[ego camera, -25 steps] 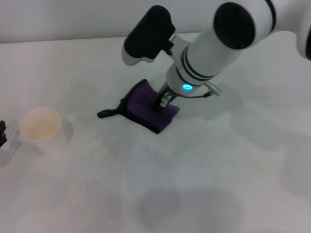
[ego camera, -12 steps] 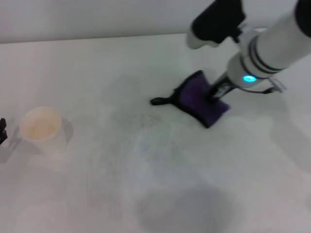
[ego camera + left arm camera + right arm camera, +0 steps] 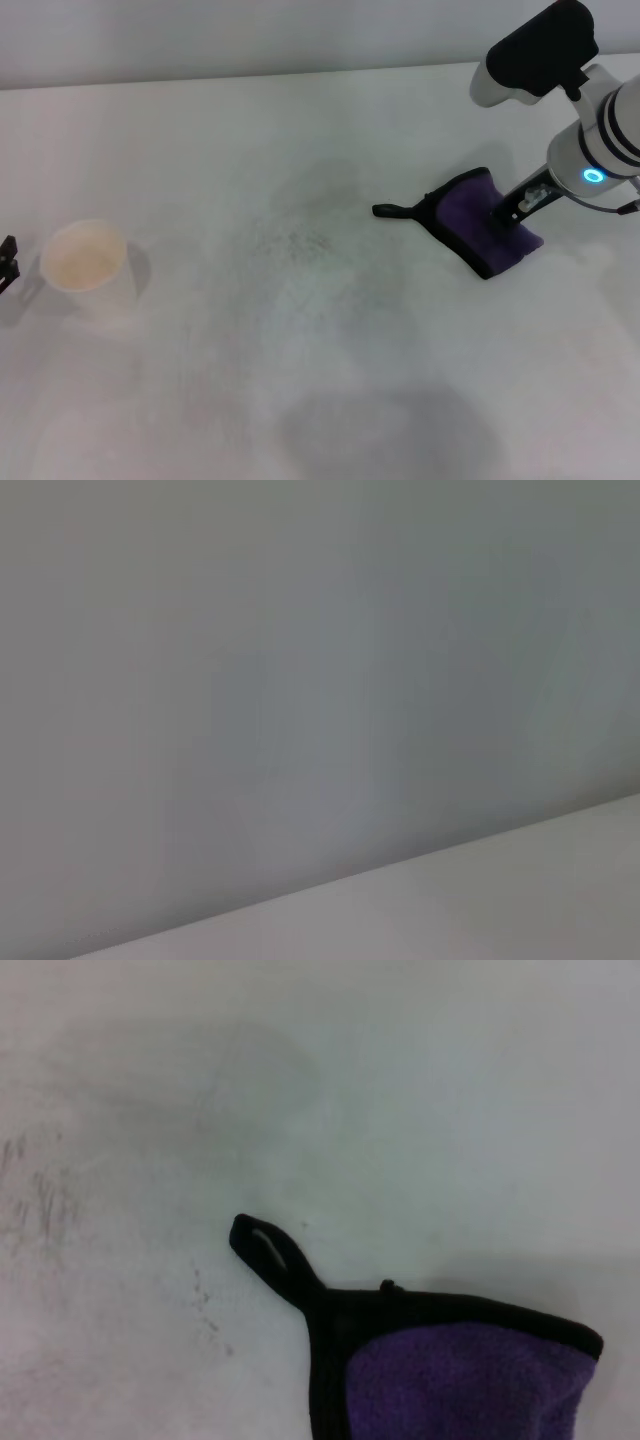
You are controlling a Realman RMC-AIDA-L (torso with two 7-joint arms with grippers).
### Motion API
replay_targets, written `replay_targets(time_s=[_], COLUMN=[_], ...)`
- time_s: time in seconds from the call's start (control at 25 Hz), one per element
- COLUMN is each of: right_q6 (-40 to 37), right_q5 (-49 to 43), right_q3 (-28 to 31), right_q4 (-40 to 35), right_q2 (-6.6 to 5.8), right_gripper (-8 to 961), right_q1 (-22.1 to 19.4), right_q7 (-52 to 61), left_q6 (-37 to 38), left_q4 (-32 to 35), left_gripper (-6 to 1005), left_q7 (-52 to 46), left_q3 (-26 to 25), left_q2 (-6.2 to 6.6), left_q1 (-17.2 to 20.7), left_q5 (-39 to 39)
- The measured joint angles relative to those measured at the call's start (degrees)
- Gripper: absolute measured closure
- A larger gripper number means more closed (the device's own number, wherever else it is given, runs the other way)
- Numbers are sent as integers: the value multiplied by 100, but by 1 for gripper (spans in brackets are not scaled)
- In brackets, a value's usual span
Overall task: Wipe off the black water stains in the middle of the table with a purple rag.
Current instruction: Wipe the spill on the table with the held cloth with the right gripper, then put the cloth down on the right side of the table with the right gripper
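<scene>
Stain-wise you're nearly done — only faint grey speckles (image 3: 295, 243) remain mid-desk (image 3: 300, 380), right claw (image 3: 512, 205) pinching the purple rag (image 3: 480, 228) off to the right — left claw just visible at the left edge.

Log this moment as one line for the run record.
right end effector: pressing rag on table, right side | stain: only faint grey streaks mid-table | cup: left | left end effector: parked at left edge
</scene>
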Motion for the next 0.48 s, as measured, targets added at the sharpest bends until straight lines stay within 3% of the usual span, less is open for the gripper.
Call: replay_targets(time_s=[0.48], right_q6=[331], right_q5=[46], right_q3=[-88], right_q4=[367], right_q2=[20], right_gripper=[797], right_q1=[-106], right_q7=[-84], left_q6=[-37], left_q4=[25], left_gripper=[108], left_q7=[0], left_q3=[0], left_q2=[-8], left_q1=[22], left_q5=[15])
